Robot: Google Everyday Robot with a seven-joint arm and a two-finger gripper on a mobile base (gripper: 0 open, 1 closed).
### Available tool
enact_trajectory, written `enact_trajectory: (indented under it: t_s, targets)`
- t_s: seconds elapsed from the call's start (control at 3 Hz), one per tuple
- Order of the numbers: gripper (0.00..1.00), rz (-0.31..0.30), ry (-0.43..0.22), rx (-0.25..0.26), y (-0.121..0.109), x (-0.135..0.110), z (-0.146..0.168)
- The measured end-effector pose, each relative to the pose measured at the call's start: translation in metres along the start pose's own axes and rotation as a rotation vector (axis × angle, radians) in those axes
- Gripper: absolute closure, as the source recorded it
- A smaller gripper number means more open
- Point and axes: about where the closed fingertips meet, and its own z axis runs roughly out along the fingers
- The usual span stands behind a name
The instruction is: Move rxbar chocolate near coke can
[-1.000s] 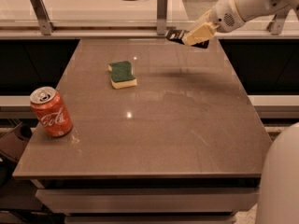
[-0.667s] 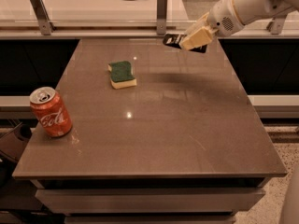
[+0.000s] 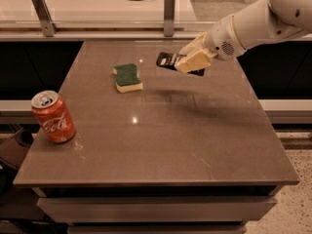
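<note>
Gripper: the gripper (image 3: 189, 62) hangs above the far half of the worktop, right of centre and nearer the far edge than the near one. It is carried by a white arm (image 3: 253, 26) that reaches in from beyond the far right corner.
Fingers: the tan fingers (image 3: 196, 60) are closed on the rxbar chocolate, pinching it across its width with no gap visible between them and the wrapper.
Rxbar chocolate: the rxbar chocolate (image 3: 167, 59) is a flat black bar with white lettering. It is held clear of the worktop and lies roughly level, its long end sticking out from the fingers toward the left edge. A soft shadow (image 3: 168, 98) falls on the surface below it.
Coke can: the coke can (image 3: 53, 117) stands upright close to the left edge, in the near half of the worktop, well apart from the bar.
Sponge: a green-and-yellow sponge (image 3: 128, 77) lies green side up on the far half, left of centre, between the can and the held bar and nearer the bar. It touches neither.
Worktop: the worktop (image 3: 170, 145) is a brown-grey slab with small bright glints of light on it.
</note>
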Motion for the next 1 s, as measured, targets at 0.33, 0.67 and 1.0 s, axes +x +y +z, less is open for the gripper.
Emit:
enact_trajectory:
  t_s: [0.33, 0.67, 1.0]
  targets:
    - [1.0, -0.015, -0.024, -0.038, 0.03, -0.001, 0.012]
    - [1.0, -0.062, -0.039, -0.098, 0.062, -0.013, 0.025]
    - [1.0, -0.062, -0.039, -0.098, 0.062, -0.013, 0.025]
